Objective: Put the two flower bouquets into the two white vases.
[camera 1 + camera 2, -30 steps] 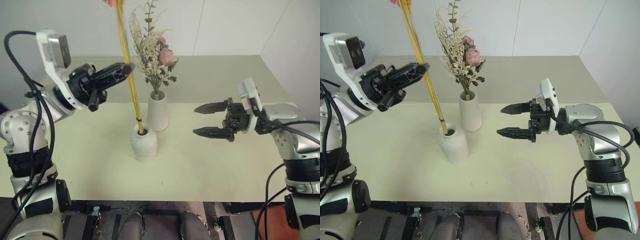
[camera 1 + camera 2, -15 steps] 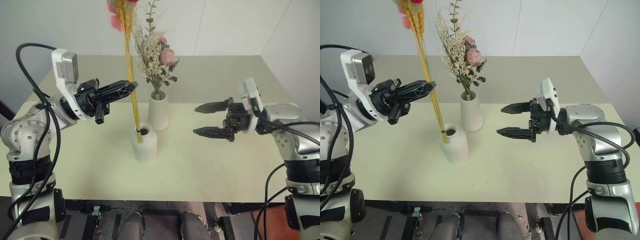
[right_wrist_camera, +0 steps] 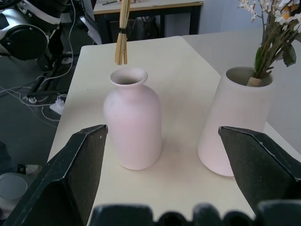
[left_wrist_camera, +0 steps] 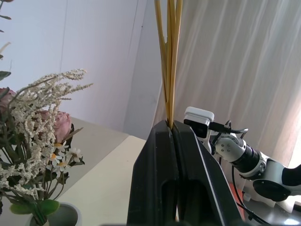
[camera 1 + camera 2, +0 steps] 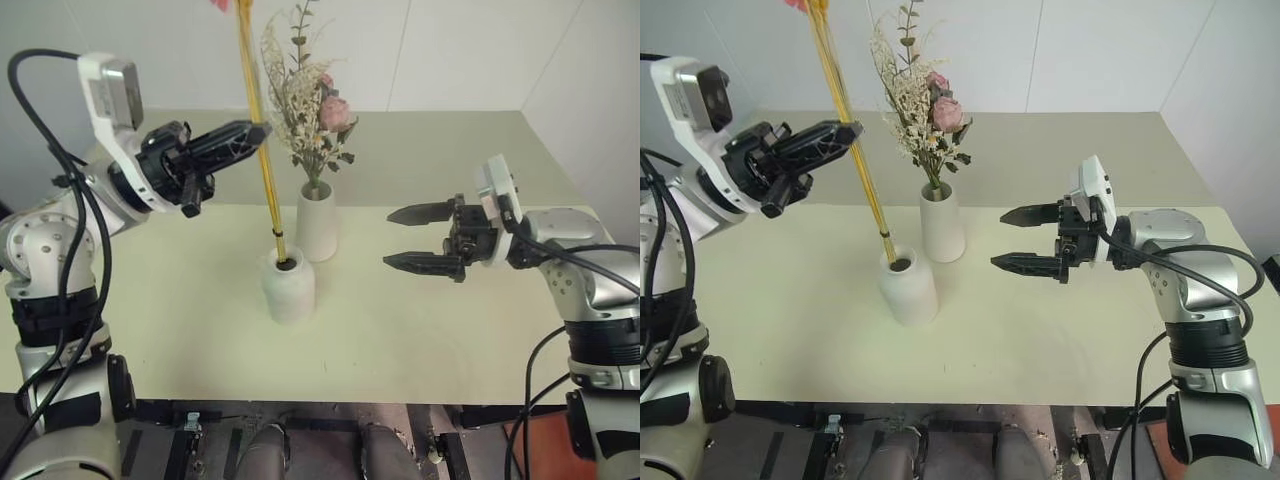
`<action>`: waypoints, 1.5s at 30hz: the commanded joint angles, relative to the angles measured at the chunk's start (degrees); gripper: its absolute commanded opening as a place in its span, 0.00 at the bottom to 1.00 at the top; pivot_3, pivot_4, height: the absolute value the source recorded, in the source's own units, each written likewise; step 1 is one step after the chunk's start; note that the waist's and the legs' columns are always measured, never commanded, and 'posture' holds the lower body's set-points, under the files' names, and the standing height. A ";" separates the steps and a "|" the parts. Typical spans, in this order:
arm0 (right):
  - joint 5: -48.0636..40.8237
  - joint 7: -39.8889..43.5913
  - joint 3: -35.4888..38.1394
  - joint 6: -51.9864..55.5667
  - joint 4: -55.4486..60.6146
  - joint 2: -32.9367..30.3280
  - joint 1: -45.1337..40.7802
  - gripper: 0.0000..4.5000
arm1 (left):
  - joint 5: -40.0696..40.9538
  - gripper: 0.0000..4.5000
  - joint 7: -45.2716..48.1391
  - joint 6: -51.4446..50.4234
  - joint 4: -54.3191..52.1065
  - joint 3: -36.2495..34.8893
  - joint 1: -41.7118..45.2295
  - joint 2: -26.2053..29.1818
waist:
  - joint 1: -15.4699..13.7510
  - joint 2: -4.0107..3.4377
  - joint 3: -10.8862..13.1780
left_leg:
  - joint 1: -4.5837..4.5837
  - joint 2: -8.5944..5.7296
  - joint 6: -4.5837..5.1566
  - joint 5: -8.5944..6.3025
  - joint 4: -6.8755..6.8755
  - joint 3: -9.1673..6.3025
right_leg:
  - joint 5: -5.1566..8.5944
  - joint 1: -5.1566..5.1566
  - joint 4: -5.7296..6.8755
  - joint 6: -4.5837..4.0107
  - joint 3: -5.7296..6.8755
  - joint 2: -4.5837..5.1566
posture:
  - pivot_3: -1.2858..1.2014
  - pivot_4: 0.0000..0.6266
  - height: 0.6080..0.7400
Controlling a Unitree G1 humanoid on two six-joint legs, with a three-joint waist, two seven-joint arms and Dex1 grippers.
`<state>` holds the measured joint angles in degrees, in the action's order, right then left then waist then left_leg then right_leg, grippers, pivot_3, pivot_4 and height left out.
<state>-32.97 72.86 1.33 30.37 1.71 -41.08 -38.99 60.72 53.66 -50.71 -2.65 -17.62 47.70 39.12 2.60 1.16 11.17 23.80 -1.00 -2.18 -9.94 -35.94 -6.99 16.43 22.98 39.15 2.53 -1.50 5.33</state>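
Yellow stalks (image 5: 262, 160) are what I see first on my left: the thin bundle runs steeply up past the top of the head view, with a bit of red blossom at that edge. My left tool (image 5: 250, 133) is clamped on those stalks partway up, its two black fingers (image 4: 175, 160) pressed together around them in the left wrist view. The bound lower end of the bundle hangs right at the mouth of the shorter vase (image 5: 288, 287); in the right wrist view the cut ends (image 3: 121, 49) sit just above and slightly behind the rim, so I cannot tell from the head views whether they have entered the neck. That round, narrow-necked vase stands upright on the pale surface (image 5: 420, 330), nearest to me. Just behind it and a little to the right stands the taller vase (image 5: 316, 225), upright too, and the two are close but apart. The bushy bouquet (image 5: 305, 105) of cream, pink and green flowers already sits in its wide mouth. Further right, my right tool (image 5: 402, 238) hovers above the surface with its fingers spread wide, holding nothing, pointing towards the vases and well apart from them
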 commanded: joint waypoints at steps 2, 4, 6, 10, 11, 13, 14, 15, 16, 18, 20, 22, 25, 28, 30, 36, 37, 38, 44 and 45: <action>-1.50 -0.18 2.09 -0.99 1.30 0.23 -0.22 1.00 | -1.13 0.01 0.48 2.02 -0.54 -0.35 0.46 0.41 | -0.03 0.00 0.00 | 0.00 0.00 0.00 0.00 0.00 0.00 | 0.00 0.00 0.00 0.00 0.00 0.00 | 0.52 0.24 1.00; -1.59 -0.29 2.16 -0.89 1.55 0.21 -0.09 1.00 | -1.25 0.01 0.52 2.08 -1.03 -0.11 -0.06 0.10 | -0.04 0.00 0.00 | 0.00 0.00 0.00 0.00 -0.01 0.00 | 0.00 -0.01 0.00 0.00 0.00 0.00 | 0.52 0.24 1.00; -1.69 -0.33 2.23 -0.85 1.68 0.16 0.04 1.00 | -1.39 0.01 0.31 2.11 -1.39 0.14 -0.41 -0.36 | -0.03 0.00 0.00 | 0.00 0.00 0.00 0.00 0.00 0.00 | 0.00 0.00 0.00 0.00 0.00 0.00 | 0.52 0.24 1.00; -1.84 -0.56 2.40 -0.77 1.96 0.10 0.33 1.00 | -1.77 0.01 -0.04 1.88 -2.25 0.97 -1.38 -1.32 | -0.03 0.00 0.00 | 0.00 0.00 0.00 0.00 0.00 0.00 | 0.00 0.00 -0.01 0.00 0.00 0.00 | 0.52 0.24 1.00; -1.89 -0.61 2.43 -0.72 1.99 0.09 0.38 1.00 | -2.18 0.01 -0.06 2.09 -2.64 1.40 -1.77 -1.67 | -0.03 0.00 0.00 | 0.00 0.00 0.00 0.00 0.00 0.00 | 0.00 -0.01 -0.01 0.00 0.00 0.00 | 0.52 0.24 1.00; -2.02 -0.70 2.49 -0.60 2.13 0.09 0.46 1.00 | -2.57 0.01 -0.25 2.21 -3.19 1.91 -2.34 -2.15 | -0.04 0.00 0.00 | 0.00 0.00 0.00 0.00 0.00 0.00 | 0.00 -0.01 -0.01 0.00 0.00 0.01 | 0.52 0.24 1.00; -2.11 -0.77 2.50 -0.55 2.19 0.08 0.50 1.00 | -2.97 0.01 -0.14 2.43 -3.47 2.24 -2.65 -2.20 | -0.03 0.00 0.00 | 0.00 0.00 0.00 0.00 0.00 0.00 | 0.00 -0.01 -0.01 0.00 0.00 0.01 | 0.52 0.24 1.00; -2.20 -0.86 2.50 -0.52 2.28 0.05 0.54 1.00 | -3.26 0.01 -0.07 2.60 -3.68 2.44 -2.91 -2.21 | -0.01 0.00 0.00 | 0.00 0.00 0.00 0.00 0.00 0.00 | 0.00 -0.01 -0.01 0.00 0.00 0.01 | 0.52 0.24 1.00; -2.31 -0.93 2.48 -0.53 2.33 0.00 0.57 1.00 | -3.41 0.01 -0.04 2.73 -3.78 2.57 -3.10 -2.21 | 0.01 0.00 0.00 | 0.00 0.00 0.00 0.00 0.00 0.00 | 0.00 -0.01 -0.01 0.00 0.00 0.00 | 0.52 0.24 1.00; -2.44 -0.99 2.47 -0.64 2.27 -0.12 0.64 1.00 | -3.89 0.01 -0.09 2.85 -3.76 2.76 -3.30 -2.07 | 0.01 0.00 0.00 | 0.00 0.00 0.00 0.00 0.00 0.00 | 0.00 0.00 0.00 0.00 0.00 0.00 | 0.52 0.24 1.00; -2.60 -1.13 2.47 -0.73 2.40 -0.17 0.81 1.00 | -5.33 0.01 0.41 2.89 -4.08 3.69 -3.89 -1.12 | -0.01 0.00 0.00 | 0.00 0.00 0.00 0.00 0.00 0.00 | 0.00 0.00 -0.01 0.00 0.00 0.00 | 0.52 0.24 1.00; -2.66 -1.24 2.44 -0.85 2.49 -0.17 1.00 1.00 | -6.78 0.01 1.61 3.00 -5.03 4.94 -4.90 0.01 | 0.00 0.00 0.00 | 0.00 0.00 0.00 0.00 0.00 0.00 | 0.00 -0.01 -0.02 0.00 0.00 0.00 | 0.52 0.24 1.00; -2.70 -1.37 2.38 -0.80 2.49 -0.13 0.98 1.00 | -7.47 0.10 2.61 2.78 -6.10 5.59 -6.31 1.20 | -0.01 0.00 0.00 | 0.00 0.00 0.00 0.00 0.02 0.00 | 0.00 0.00 -0.02 0.00 -0.01 -0.01 | 0.52 0.24 1.00; -2.56 -1.36 2.27 -0.89 2.47 -0.15 1.02 1.00 | -6.87 0.29 3.61 2.39 -6.81 4.61 -7.80 2.43 | -0.01 0.00 0.00 | 0.00 0.00 0.00 0.00 0.01 0.00 | 0.00 0.00 -0.02 0.00 -0.01 0.00 | 0.52 0.24 1.00; -2.45 -1.29 2.23 -0.99 2.40 -0.24 1.08 1.00 | -5.96 0.43 3.86 1.75 -7.41 2.82 -9.37 3.86 | 0.04 0.00 0.00 | 0.00 0.00 0.00 0.00 0.02 0.00 | 0.00 0.00 -0.02 0.00 -0.01 0.00 | 0.52 0.24 1.00; -2.47 -0.70 2.63 -0.80 2.23 -1.21 1.69 1.00 | -4.50 0.87 6.64 0.64 -11.17 -6.17 -20.70 12.46 | 0.37 0.00 0.00 | -0.01 0.04 0.00 0.00 0.08 0.01 | 0.00 0.04 -0.04 -0.01 -0.05 -0.02 | 0.52 0.24 1.00; -2.41 -0.60 2.71 -0.83 2.16 -1.44 1.81 1.00 | -4.86 0.94 7.58 1.01 -11.69 -7.60 -22.79 13.92 | 0.34 0.00 0.00 | -0.01 0.04 0.00 0.00 0.09 0.02 | 0.00 0.05 -0.03 -0.01 -0.05 -0.02 | 0.52 0.24 1.00; -2.34 -0.55 2.78 -0.85 2.09 -1.64 1.91 1.00 | -5.26 0.99 8.51 1.51 -12.06 -8.90 -24.73 15.18 | 0.32 0.00 0.00 | 0.00 0.05 0.00 0.00 0.08 0.02 | -0.01 0.06 -0.04 -0.02 -0.05 -0.03 | 0.52 0.24 1.00; -1.70 -0.86 3.82 -0.26 1.38 -3.70 2.57 1.00 | -8.71 0.99 13.97 7.33 -12.34 -15.91 -33.59 19.36 | -0.40 -0.01 0.00 | -0.05 0.05 0.00 0.00 0.10 0.05 | -0.03 -0.01 -0.09 -0.05 -0.03 -0.01 | 0.52 0.24 1.00; -1.66 -0.86 4.00 -0.22 1.42 -4.14 2.84 1.00 | -8.52 0.99 14.55 7.64 -12.29 -16.97 -34.43 19.73 | -0.50 0.00 0.00 | -0.05 0.05 0.00 0.00 0.10 0.06 | -0.04 -0.01 -0.11 -0.05 -0.04 0.00 | 0.52 0.24 1.00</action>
<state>-34.49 72.10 3.01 30.39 2.16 -44.05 -36.40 52.06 66.63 -45.03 -13.77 -31.27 13.47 57.23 2.10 1.15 11.17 23.76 -0.95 -2.19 -9.94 -35.83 -6.92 16.39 22.97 39.01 2.49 -1.54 5.33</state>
